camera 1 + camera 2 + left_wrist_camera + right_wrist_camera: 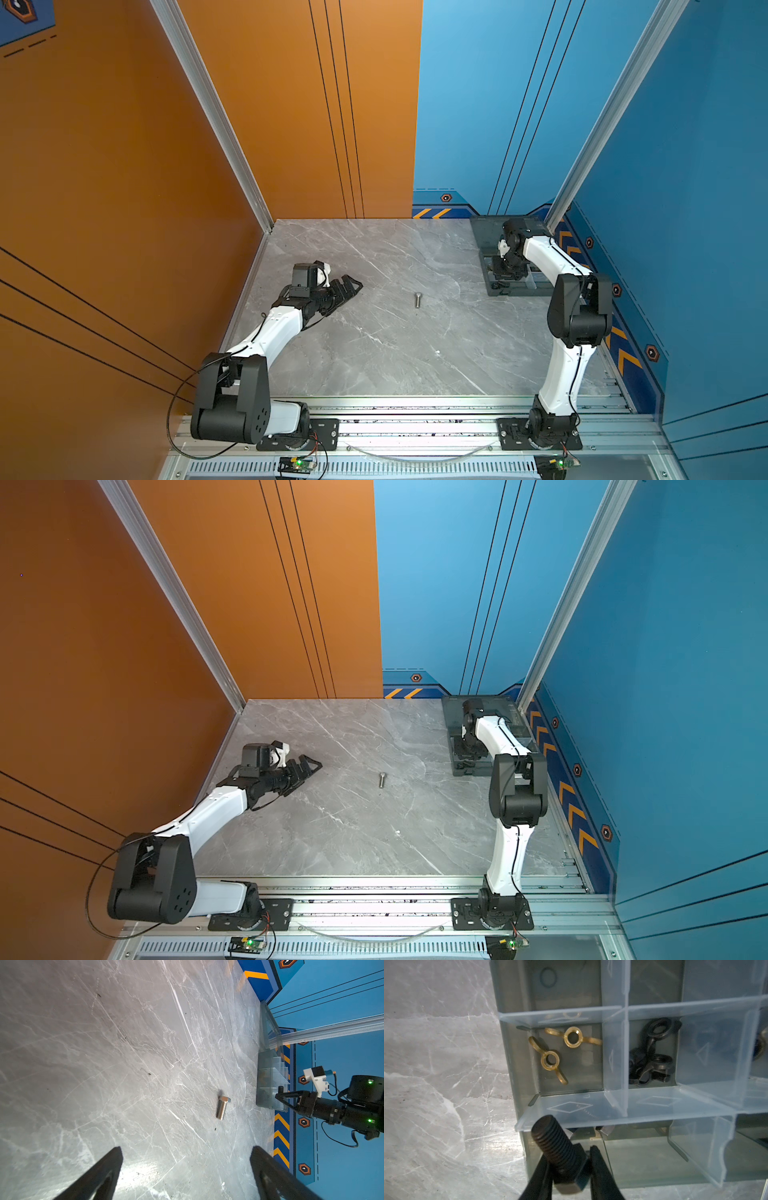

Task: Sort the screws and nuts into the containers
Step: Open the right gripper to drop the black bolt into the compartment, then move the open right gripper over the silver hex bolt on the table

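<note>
My right gripper is clamping a stubby black hex-head bolt near its head, with the threads jutting past my tips. My left gripper is standing with its jaws apart.

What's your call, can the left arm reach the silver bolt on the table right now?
Probably yes. The left gripper is open and empty, the silver bolt lies alone on bare table ahead of it, and the right gripper is over at the organiser box, holding a black bolt.
</note>
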